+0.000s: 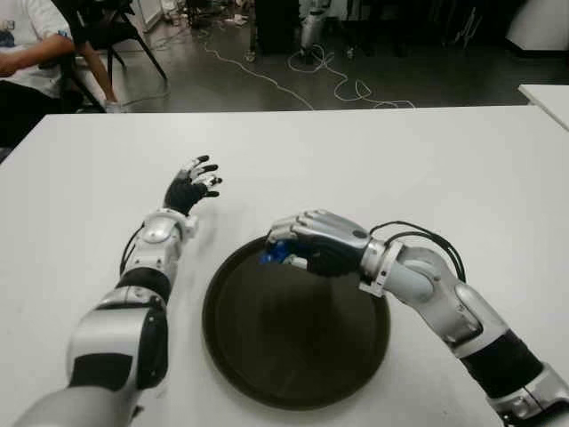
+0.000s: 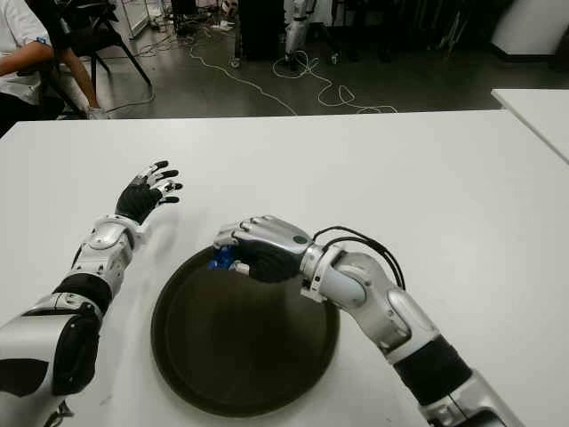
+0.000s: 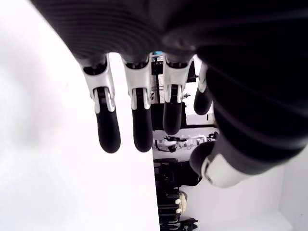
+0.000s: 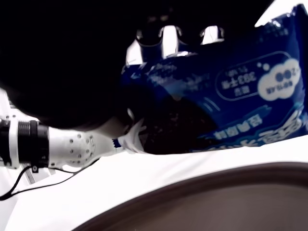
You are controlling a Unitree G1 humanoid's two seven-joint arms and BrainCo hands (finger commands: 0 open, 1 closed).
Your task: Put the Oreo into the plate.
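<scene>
My right hand (image 1: 298,242) is curled around a blue Oreo packet (image 1: 274,254), holding it just above the far rim of the round dark plate (image 1: 293,356). Up close in the right wrist view the blue Oreo packet (image 4: 226,101) fills the palm, with the plate's rim (image 4: 202,187) curving below it. Only a small blue corner of the packet peeks out from under the fingers in the eye views. My left hand (image 1: 194,184) shows over the white table to the left of the plate, fingers spread and holding nothing.
The white table (image 1: 427,169) stretches wide behind and right of the plate. A second table corner (image 1: 547,96) shows at the far right. A seated person (image 1: 27,53) and chairs are beyond the far left edge, with cables on the floor (image 1: 338,84).
</scene>
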